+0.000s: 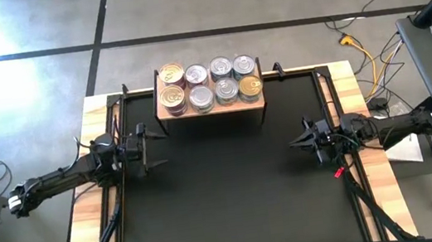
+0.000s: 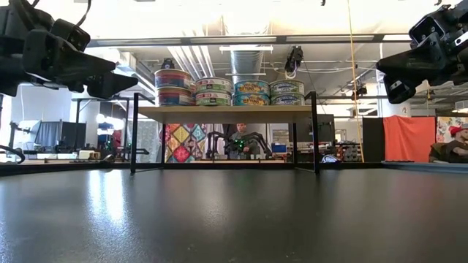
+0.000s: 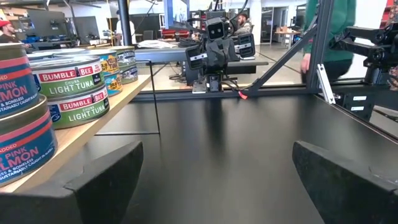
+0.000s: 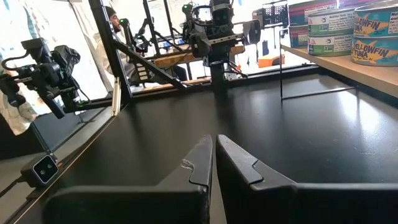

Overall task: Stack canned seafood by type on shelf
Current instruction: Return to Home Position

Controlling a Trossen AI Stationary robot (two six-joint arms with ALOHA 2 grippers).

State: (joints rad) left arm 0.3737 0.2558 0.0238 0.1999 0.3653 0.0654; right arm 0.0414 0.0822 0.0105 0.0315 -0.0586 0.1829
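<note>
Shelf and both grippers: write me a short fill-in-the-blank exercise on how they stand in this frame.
1. Seen from above, the cans on the shelf show ___ lids, in two rows of four.
2. In the low view, each stack that shows is ___ cans high.
3. The left gripper, off the shelf's left front corner, has its fingers ___.
4. The right gripper, off the shelf's right front corner, has its fingers ___.
Missing words: eight; two; open; shut.

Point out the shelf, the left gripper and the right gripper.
shelf (image 2: 227,113), low view, front edge of its wooden board.
left gripper (image 3: 217,158), left wrist view, gap between its open fingers.
right gripper (image 4: 214,146), right wrist view, where its shut fingertips meet.
</note>
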